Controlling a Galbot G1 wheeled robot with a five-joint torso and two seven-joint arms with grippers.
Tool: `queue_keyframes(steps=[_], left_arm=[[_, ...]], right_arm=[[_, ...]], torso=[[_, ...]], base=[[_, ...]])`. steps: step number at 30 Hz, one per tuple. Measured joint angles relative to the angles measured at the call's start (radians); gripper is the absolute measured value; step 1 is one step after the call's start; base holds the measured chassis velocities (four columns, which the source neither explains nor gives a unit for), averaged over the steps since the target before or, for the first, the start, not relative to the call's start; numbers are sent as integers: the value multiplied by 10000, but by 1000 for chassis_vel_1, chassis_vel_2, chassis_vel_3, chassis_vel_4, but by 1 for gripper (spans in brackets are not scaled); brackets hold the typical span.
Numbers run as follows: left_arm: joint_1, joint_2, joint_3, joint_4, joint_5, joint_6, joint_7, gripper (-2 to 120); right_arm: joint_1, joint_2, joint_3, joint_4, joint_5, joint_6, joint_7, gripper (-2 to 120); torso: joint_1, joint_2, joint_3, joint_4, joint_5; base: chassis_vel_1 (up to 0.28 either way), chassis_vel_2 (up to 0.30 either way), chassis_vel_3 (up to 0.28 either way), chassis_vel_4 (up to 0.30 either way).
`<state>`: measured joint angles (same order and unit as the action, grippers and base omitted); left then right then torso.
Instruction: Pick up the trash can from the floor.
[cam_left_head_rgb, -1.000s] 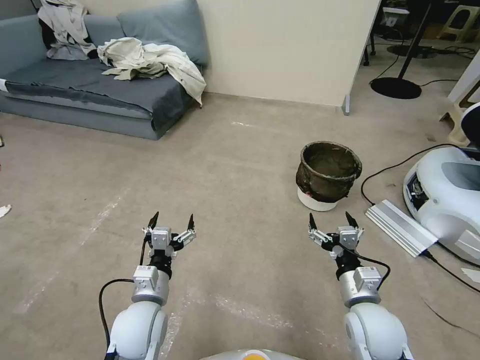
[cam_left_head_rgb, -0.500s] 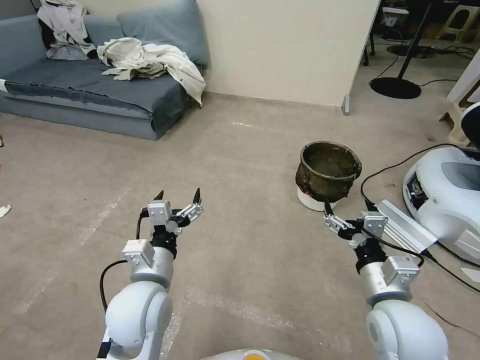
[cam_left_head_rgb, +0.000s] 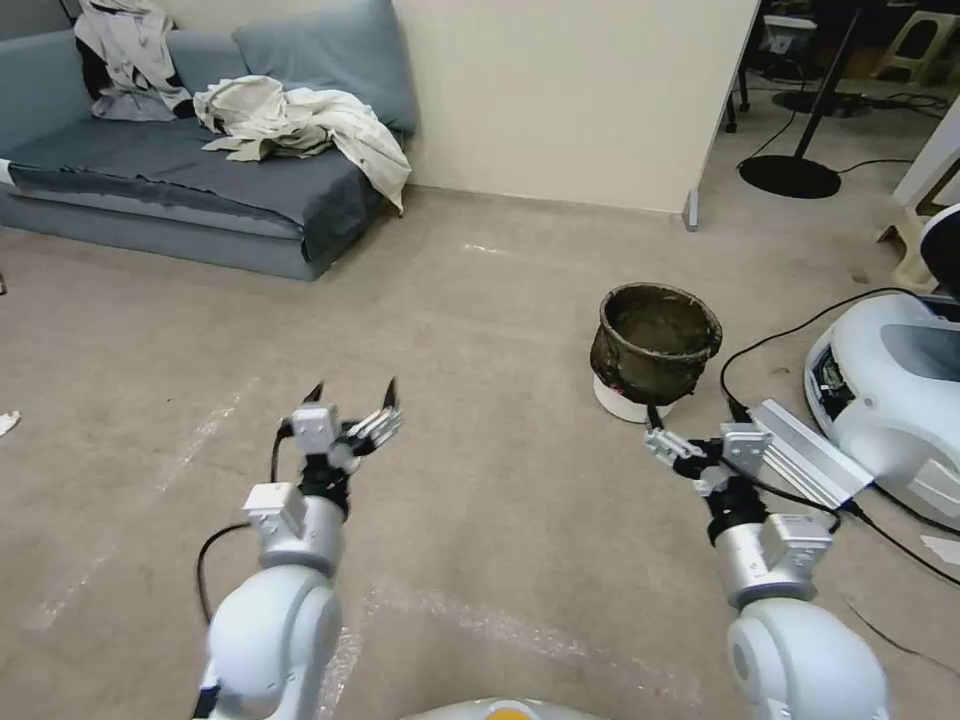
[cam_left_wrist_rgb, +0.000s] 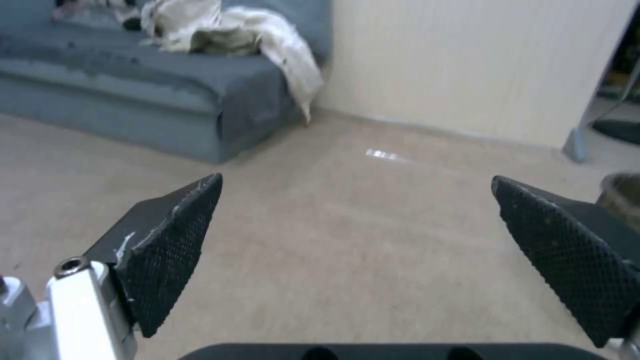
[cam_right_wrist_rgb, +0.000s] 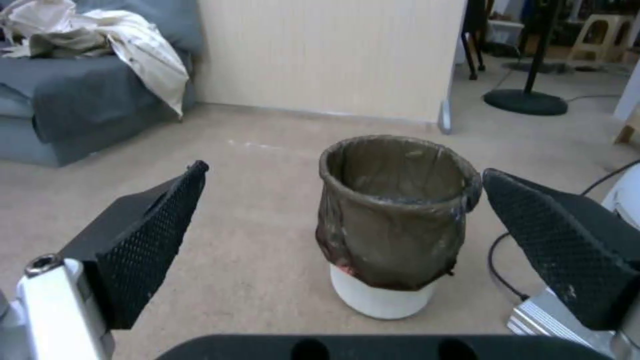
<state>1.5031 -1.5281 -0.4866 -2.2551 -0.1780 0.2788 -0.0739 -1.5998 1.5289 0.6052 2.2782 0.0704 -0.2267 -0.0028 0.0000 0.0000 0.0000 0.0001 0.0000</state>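
The trash can (cam_left_head_rgb: 655, 350), a small white bin under a dark brown bag folded over its rim, stands upright on the beige floor (cam_left_head_rgb: 480, 330), right of centre. My right gripper (cam_left_head_rgb: 695, 412) hovers open just short of its near side, touching nothing. In the right wrist view, the trash can (cam_right_wrist_rgb: 393, 225) sits ahead between the spread fingers of the right gripper (cam_right_wrist_rgb: 345, 172). My left gripper (cam_left_head_rgb: 355, 388) is open over bare floor, well to the left. In the left wrist view, the left gripper (cam_left_wrist_rgb: 357, 179) is empty and the trash can rim (cam_left_wrist_rgb: 623, 192) shows at the edge.
A white robot base (cam_left_head_rgb: 890, 400) and a silver metal rail (cam_left_head_rgb: 800, 455) lie right of the bin, with a black cable (cam_left_head_rgb: 790, 335) curving behind it. A blue sofa (cam_left_head_rgb: 200, 170) with clothes stands far left. A cream wall (cam_left_head_rgb: 570, 100) and a black stand base (cam_left_head_rgb: 790, 175) lie beyond.
Over the last second both arms rose. The right gripper moved up and slightly rightward, closer to the trash can. In the last half second almost nothing has shifted.
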Motion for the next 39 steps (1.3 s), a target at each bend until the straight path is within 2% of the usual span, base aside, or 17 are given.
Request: queue_keyframes(steps=[8,9,10,16,18,23,26,29,31,33,39], left_arm=[[2,-1,1,1,6,-14,0,100],[116,89,-161,199,161,-379,7,100],[365,321,-421,158,99,-459,-206,100],[645,547,-533,44,-92,-657,-330,100],[651,549,-535,43,-128,-681,-330,100],[684,515,-527,46,-152,-751,-297,100],[700,486,-520,58,-152,-773,-222,100],[700,486,-520,58,-152,-773,-222,100],[703,475,-517,60,-153,-774,-190,100],[713,463,-516,70,-154,-775,-107,100],[712,441,-509,91,-154,-779,-45,100]], right_arm=[[1,0,0,-9,1,3,-6,100],[82,-39,-77,-309,-90,349,-7,100],[93,-57,-98,-489,-133,450,-6,100],[12,-28,-14,-42,18,152,-14,100],[1,-23,-7,-9,36,112,-15,100],[0,-22,-4,-14,47,118,-18,100],[37,-102,-44,-272,144,568,-55,100],[37,-102,-44,-272,144,568,-55,100],[45,-183,-55,-416,310,929,-102,100],[47,-362,-65,-680,741,1722,-210,100],[41,-545,-68,-933,1182,2500,-320,100]], torso=[[0,1,0,-1,0],[-1,0,-1,-9,-8],[1,0,2,4,7],[0,0,0,-3,-7],[0,0,-1,-4,3],[0,0,-1,-2,0],[0,0,0,-1,3],[0,0,0,-1,3],[0,0,0,0,2],[0,1,0,0,1],[0,0,-1,0,1]], base=[[0,0,0,0],[0,0,0,0],[0,0,0,0],[0,0,0,0],[0,0,0,0],[0,0,0,0],[0,0,0,0],[0,0,0,0],[0,0,0,0],[0,0,0,0],[-31,-42,-40,-42]])
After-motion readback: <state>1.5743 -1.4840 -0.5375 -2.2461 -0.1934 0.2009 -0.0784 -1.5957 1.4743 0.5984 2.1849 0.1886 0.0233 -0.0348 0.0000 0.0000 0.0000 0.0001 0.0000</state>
